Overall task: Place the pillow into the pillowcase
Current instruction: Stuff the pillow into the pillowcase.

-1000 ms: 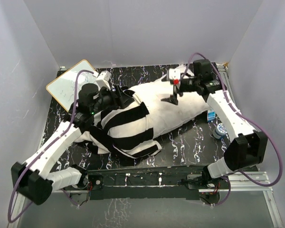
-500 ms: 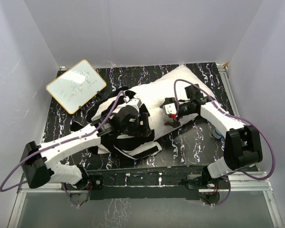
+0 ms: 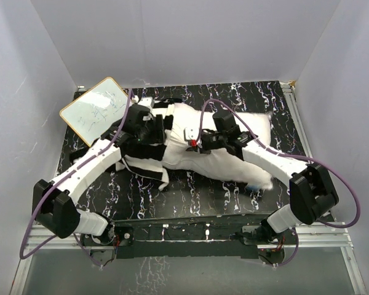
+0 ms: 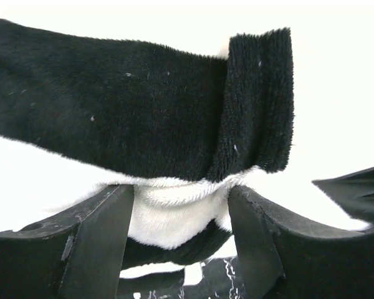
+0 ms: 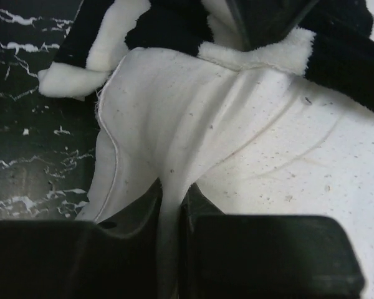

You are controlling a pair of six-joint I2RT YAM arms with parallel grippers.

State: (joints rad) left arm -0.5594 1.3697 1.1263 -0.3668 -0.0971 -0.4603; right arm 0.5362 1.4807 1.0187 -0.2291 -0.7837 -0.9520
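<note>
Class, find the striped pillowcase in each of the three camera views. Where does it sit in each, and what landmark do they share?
Top external: pillowcase left of centre, under the left arm.
Left wrist: fills the upper frame, bunched between the left fingers.
Right wrist: along the top edge, above the pillow.
Shared landmark: the black marbled table, visible in all three.

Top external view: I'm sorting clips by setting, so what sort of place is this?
Probably a lab robot test cell: plain white walls box in a black marbled table, a metal frame carries the arms at its near edge, and a whiteboard lies at the far left.
</note>
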